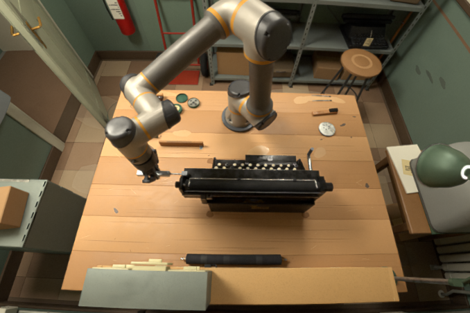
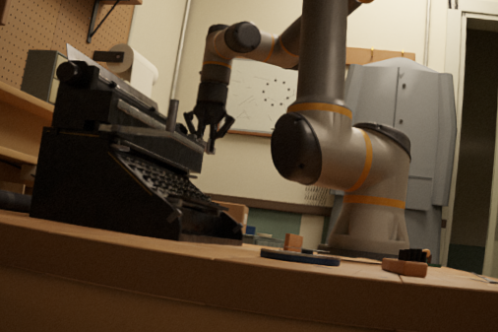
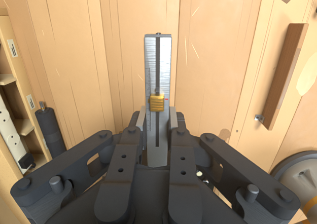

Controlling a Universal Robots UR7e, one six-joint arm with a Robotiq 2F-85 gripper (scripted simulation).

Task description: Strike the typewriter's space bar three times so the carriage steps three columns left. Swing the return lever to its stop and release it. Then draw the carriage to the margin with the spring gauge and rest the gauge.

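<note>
In the middle of the wooden table stands the black typewriter (image 1: 256, 184), its long carriage (image 1: 253, 183) shifted toward the table's left side and its upright return lever (image 1: 310, 158) at the right rear. The steel spring gauge (image 3: 157, 97), with a brass slider on its scale, is held in my closed gripper (image 1: 151, 174) just off the carriage's left end. A thin rod (image 1: 173, 173) runs from the gauge to the carriage end. From the second side camera the gripper (image 2: 209, 127) hangs beside the carriage, and the gauge is mostly hidden there.
A long cardboard box (image 1: 302, 284) and a grey bin (image 1: 146, 288) line the table's front edge, with a black roller (image 1: 234, 259) lying just behind them. A wooden strip (image 1: 181, 143) lies behind the gripper. The arm's base (image 1: 243, 111) stands at the table's rear.
</note>
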